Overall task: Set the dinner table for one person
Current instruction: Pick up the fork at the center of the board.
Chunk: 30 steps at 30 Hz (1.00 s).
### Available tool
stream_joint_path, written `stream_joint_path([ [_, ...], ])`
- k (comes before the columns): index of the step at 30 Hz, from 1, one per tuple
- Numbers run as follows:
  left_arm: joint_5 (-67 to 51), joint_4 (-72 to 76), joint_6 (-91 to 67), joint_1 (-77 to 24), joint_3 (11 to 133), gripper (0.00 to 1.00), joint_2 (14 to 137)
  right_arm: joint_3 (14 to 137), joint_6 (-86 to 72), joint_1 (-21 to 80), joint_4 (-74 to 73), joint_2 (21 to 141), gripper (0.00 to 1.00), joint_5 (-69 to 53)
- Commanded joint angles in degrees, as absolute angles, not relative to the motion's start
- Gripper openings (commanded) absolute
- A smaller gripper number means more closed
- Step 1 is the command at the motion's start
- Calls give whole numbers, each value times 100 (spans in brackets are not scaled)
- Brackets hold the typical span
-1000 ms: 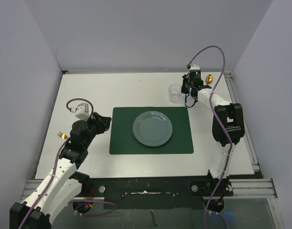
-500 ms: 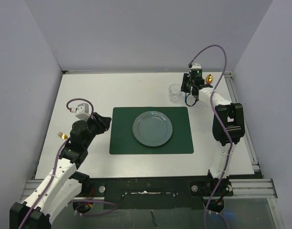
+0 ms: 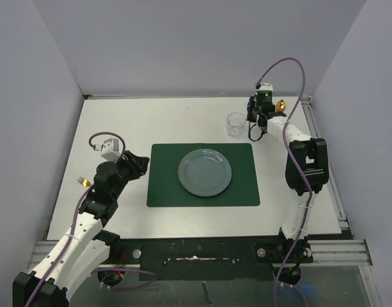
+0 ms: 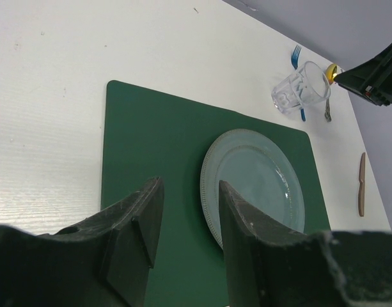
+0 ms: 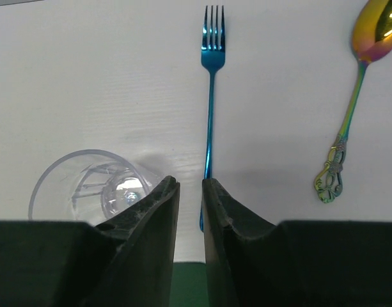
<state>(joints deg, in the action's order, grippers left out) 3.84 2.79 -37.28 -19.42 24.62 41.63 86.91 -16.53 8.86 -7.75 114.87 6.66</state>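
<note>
On the white dinner table (image 3: 151, 121) lies a dark green placemat (image 3: 164, 185) with a grey-blue plate (image 3: 204, 172) on it. A clear glass (image 3: 235, 125) stands beyond the mat's far right corner. To its right a blue fork (image 5: 210, 96) lies flat, tines pointing away. My right gripper (image 5: 190, 182) hovers over the fork's handle end, jaws slightly open, holding nothing. A gold spoon (image 5: 368, 32) lies to the right of the fork. My left gripper (image 4: 190, 185) is open and empty by the mat's left edge, short of the plate (image 4: 253, 182).
A brownish knife (image 4: 361, 185) lies on the table to the right of the placemat (image 4: 151, 141). A small gold object (image 3: 84, 182) peeks out beside the left arm. A metal rail (image 3: 330, 185) runs along the table's right edge, and grey walls stand on three sides.
The right gripper's jaws have parted from shut, and the wrist has shifted slightly toward the far right. The fork lies on the table. The left arm is still.
</note>
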Motion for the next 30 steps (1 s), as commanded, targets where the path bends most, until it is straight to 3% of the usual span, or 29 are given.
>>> stream_joint_path([
  [1, 349, 515, -3747, -1969, 2612, 37, 4081, 8945, -1419, 762, -681, 11092, 22, 1335],
  [19, 461, 357, -3550, -1969, 2771, 38, 4131, 10298, -1502, 537, -1398, 12668, 16, 1080],
  [30, 451, 419, -3493, -1977, 2753, 39, 4310, 10332, -1619, 480, -1473, 13024, 16, 714],
])
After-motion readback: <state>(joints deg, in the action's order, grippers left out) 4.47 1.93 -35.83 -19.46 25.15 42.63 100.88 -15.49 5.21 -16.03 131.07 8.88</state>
